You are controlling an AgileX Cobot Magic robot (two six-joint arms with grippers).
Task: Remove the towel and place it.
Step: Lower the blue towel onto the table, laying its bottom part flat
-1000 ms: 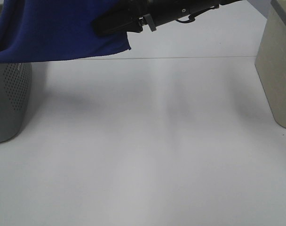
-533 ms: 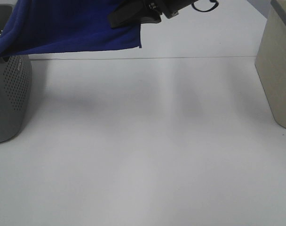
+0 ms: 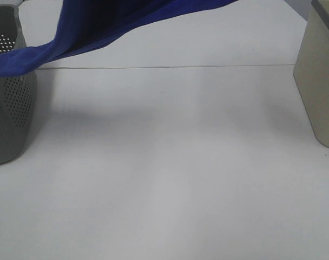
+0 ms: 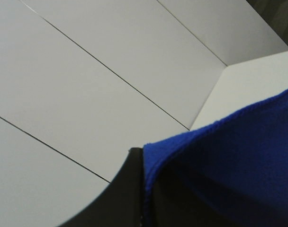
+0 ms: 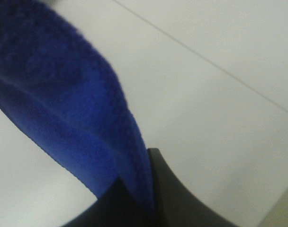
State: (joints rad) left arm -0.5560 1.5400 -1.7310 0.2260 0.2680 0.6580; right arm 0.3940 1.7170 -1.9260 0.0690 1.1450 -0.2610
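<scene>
Bright, even light washes the white worktop [image 3: 170, 179]; faint soft shadows below the towel [image 3: 99, 27]; wrist views blurry up close.

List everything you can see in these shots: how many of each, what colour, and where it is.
towel: one, royal blue, hanging above the far left of the table, low end at the basket's top, other end rising out of the exterior view's top edge
basket: one, grey, perforated wall, at the table's left edge, partly cut off
box: one, beige, at the table's right edge, partly cut off
table: one, white, with a thin seam across its far part
left gripper: one, black, shut on the towel's edge, seen only in its wrist view
right gripper: one, black, shut on a fold of the towel, seen only in its wrist view
</scene>
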